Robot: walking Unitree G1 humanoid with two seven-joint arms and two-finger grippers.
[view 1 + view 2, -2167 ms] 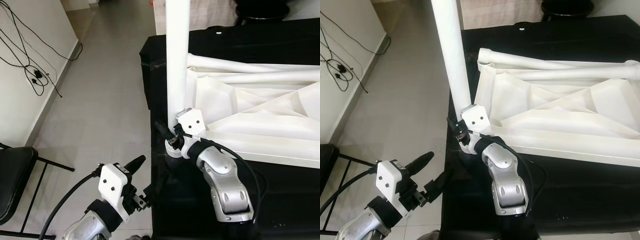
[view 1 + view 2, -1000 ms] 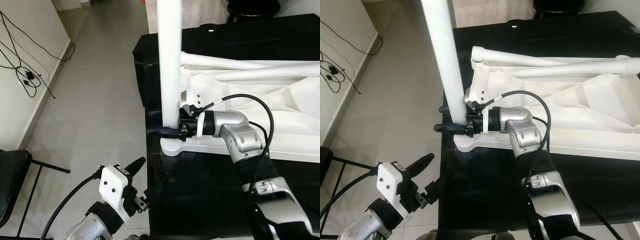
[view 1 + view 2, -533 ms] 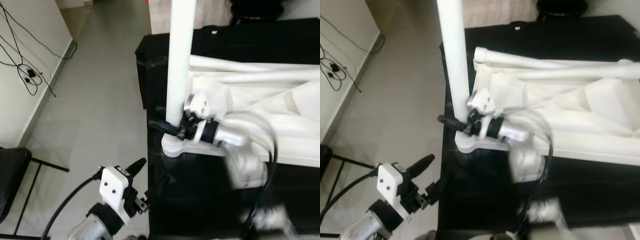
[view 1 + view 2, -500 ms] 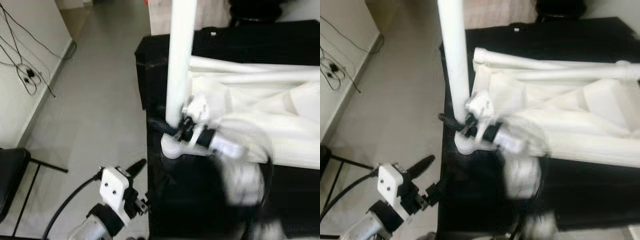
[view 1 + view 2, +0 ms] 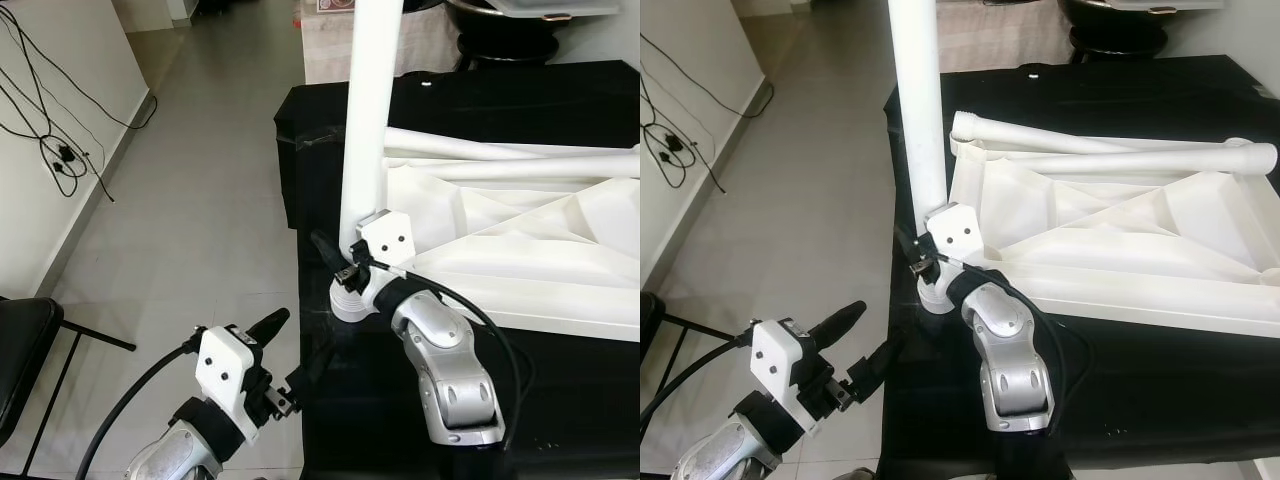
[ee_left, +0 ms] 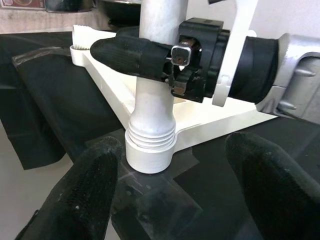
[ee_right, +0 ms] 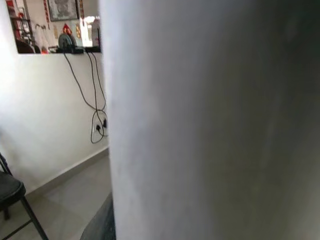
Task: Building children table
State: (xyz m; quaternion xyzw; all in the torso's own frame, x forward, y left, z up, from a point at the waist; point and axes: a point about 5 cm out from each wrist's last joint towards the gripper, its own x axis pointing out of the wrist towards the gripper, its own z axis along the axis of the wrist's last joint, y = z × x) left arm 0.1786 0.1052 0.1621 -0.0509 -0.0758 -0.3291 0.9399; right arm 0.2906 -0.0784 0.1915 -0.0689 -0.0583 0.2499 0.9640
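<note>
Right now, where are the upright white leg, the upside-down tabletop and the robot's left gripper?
Upright table leg (image 5: 367,120), left eye view, mid-shaft.
Upturned white tabletop (image 5: 1120,265), right eye view, ribbed underside.
Left gripper (image 6: 170,185), left wrist view, between the fingertips.

The table leg (image 5: 368,120) in my right end effector (image 5: 340,262) is smooth white plastic, matt. The tabletop (image 5: 1120,240) looks the same. Black cloth (image 5: 1160,380) covers the worktop. The floor (image 5: 200,200) is glossy tile.
</note>
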